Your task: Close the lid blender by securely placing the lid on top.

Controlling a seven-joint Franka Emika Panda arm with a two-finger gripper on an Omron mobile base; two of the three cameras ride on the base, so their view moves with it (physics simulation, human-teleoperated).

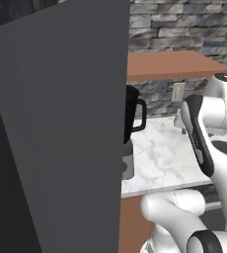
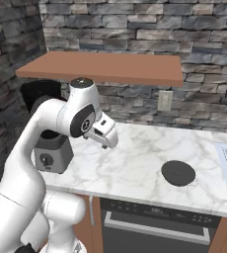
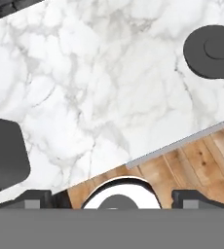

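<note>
The blender stands at the left end of the marble counter (image 2: 135, 163): a black jar (image 1: 132, 112) with a loop handle on a small grey base (image 2: 53, 156). My arm partly hides the jar (image 2: 40, 92) in the right base view. Its top carries no lid. The lid (image 2: 178, 173), a flat black disc, lies on the counter well to the blender's right, near the front edge. My gripper (image 2: 108, 138) hovers above the counter between blender and lid, closer to the blender. In the hand view its fingertips (image 3: 34, 199) stand wide apart, open and holding nothing, with the lid (image 3: 216, 50) at upper right.
A tall dark grey panel (image 1: 56, 128) blocks the left half of the left base view. A brown wooden shelf (image 2: 105, 66) hangs over the counter against the stone wall, above a wall outlet (image 2: 165, 101). An oven front (image 2: 155, 222) sits below the counter edge.
</note>
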